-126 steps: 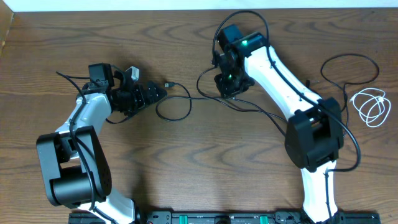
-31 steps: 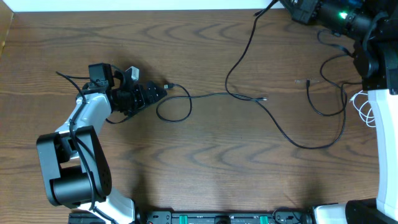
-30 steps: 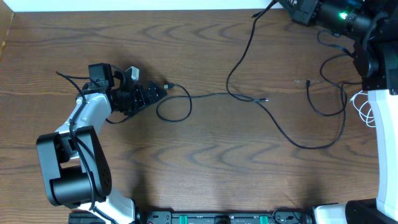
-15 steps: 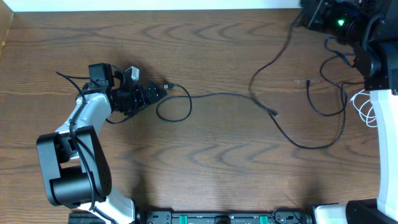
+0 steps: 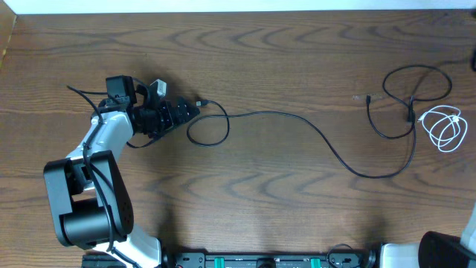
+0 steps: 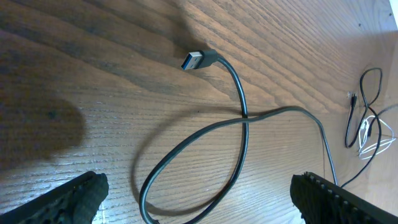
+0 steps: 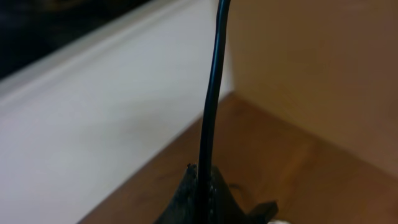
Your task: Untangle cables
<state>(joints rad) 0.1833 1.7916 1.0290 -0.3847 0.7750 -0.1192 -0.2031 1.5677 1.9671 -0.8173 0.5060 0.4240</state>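
Brown wood-grain worktop [image 5: 282, 216] filling pretty much the whole overhead view. Next biggest, the left arm [image 5: 89, 193], white and black, folded up at the left side and reaching right. Just a sliver of the right arm [image 5: 446, 249] poking in at the bottom right corner. Black rail [image 5: 260, 261] along the near edge with green bits on it, any print way too small to read.

Then the cables, lying on the worktop. Long black cable [image 6: 244, 118] starting just beside the left arm's tip, making one loop crossing over itself, then snaking right across the middle and curving up at the right side. Its other end [image 5: 387, 135] over there too, curled into a loop and meeting itself; touching or only crossing, can't tell. White cable [image 5: 435, 126] coiled just right of that, near the worktop's right edge.

Left fingers [image 6: 74, 199] spread wide apart, the loop on the wood between and ahead of them. Right fingers [image 7: 186, 199] out of the overhead shot, pressed together and pinching a thin black cord [image 7: 208, 112] standing straight up out of the tips against a pale wall; no telling which cable.

Smallest: silver USB plug [image 6: 194, 60] with a blue insert at the long cable's left end, flat on the wood.
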